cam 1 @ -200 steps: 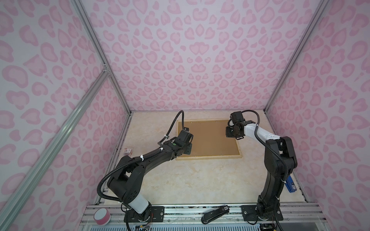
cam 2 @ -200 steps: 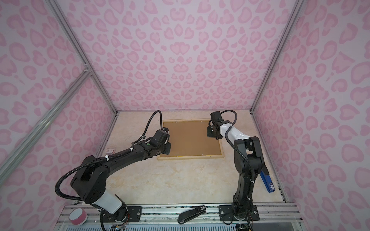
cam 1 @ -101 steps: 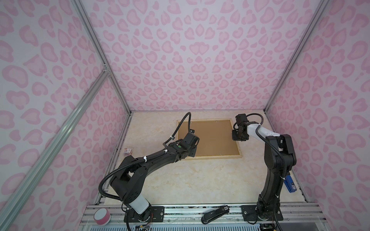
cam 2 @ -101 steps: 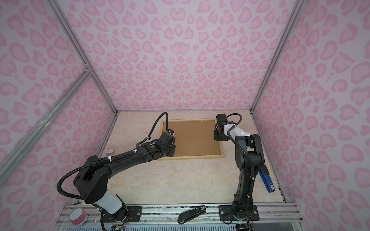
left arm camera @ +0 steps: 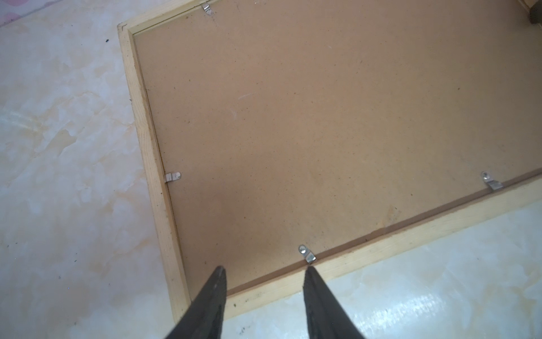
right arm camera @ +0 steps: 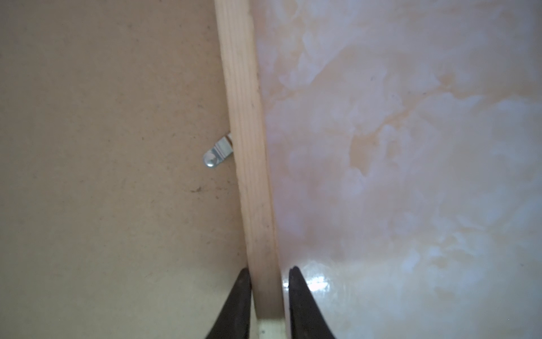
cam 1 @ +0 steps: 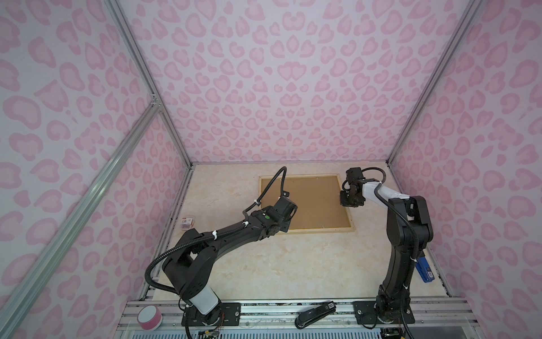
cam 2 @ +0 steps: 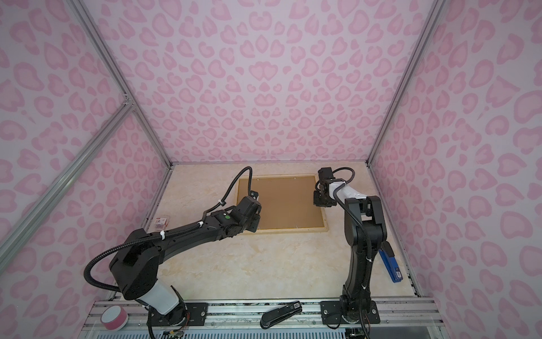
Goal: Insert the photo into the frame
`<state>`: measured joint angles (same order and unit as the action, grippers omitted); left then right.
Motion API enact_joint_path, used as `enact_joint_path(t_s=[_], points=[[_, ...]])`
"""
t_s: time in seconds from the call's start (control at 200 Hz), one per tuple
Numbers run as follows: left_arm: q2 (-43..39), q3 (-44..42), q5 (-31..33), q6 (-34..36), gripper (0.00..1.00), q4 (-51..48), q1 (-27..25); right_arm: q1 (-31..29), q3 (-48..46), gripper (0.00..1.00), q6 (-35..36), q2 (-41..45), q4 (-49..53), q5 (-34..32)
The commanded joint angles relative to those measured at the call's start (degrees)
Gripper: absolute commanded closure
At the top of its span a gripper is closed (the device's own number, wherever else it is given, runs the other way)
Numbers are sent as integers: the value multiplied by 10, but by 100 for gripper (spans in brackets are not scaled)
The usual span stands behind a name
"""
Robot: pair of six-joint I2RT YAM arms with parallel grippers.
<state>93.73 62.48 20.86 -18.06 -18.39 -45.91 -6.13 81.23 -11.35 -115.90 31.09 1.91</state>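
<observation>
Frame: the frame [cam 1: 322, 230] [cam 2: 293, 230] lies flat on the table [cam 1: 293, 264], in the far half, near the back wall. Its back side is up.
Backing board: the brown backing board [cam 1: 313, 202] [left arm camera: 322, 117] sits inside the frame and fills it from strip to strip.
Photo: the photo cannot be seen in any view, because the board covers the whole inside of the frame.
Metal tabs: small metal tabs reach from the wood strips onto the board. One tab [left arm camera: 306, 254] is just in front of the left fingertips, and another tab [right arm camera: 218, 154] is on the strip that the right gripper stands over.
Left gripper: the left gripper [left arm camera: 265, 268] hangs over the near left corner of the frame. Its jaws are clearly apart and hold nothing.
Right gripper: the right gripper [right arm camera: 268, 269] stands across the right side strip of the frame, one finger over the board and one over the table. The jaws are narrowly apart. The inner finger is against the strip, and beside the outer finger a thin line of table shows.
Other things: a pink tape roll [cam 1: 149, 317] and a black stapler [cam 1: 315, 314] rest on the front rail. A blue object [cam 1: 425, 271] lies near the right wall, and a small red box [cam 1: 187, 222] near the left wall.
</observation>
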Motion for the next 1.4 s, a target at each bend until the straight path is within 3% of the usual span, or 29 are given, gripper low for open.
enact_joint_path(t_s=[0.0,0.585,1.034,1.394], points=[[4,7,18,15,54,-7,-5,4,1,79,6,-8,10,-8],[7,-36,19,84,52,86,-48,5,75,87,28,22,76,1],[-75,-179,-1,183,51,321,-137,5,135,87,37,20,140,7],[23,-217,172,318,52,567,-236,6,139,87,31,41,168,25]])
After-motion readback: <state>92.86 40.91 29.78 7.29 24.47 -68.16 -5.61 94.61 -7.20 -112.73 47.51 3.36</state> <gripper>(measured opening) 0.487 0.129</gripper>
